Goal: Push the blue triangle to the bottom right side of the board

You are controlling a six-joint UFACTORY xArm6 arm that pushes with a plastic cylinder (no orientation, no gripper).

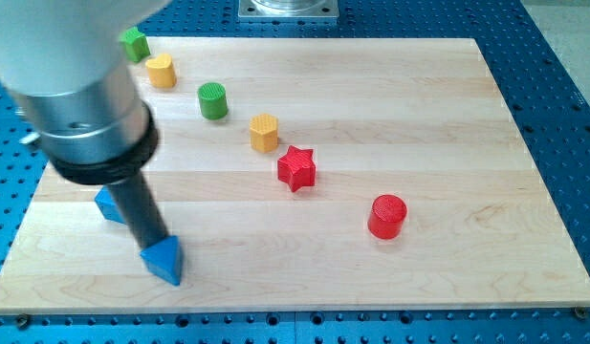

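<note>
The blue triangle [164, 260] lies near the board's bottom edge, left of centre. My tip [153, 243] touches its upper left side. The rod and the arm's grey body rise from it toward the view's upper left. A blue cube [109, 204] sits just left of the rod, mostly hidden behind it.
A red cylinder [387, 216] stands right of centre and a red star [296, 168] at centre. An orange block [264, 132], a green cylinder [213, 100], a yellow block [161, 71] and a green block [134, 42] run diagonally to the top left. The wooden board [467, 115] lies on a blue perforated table.
</note>
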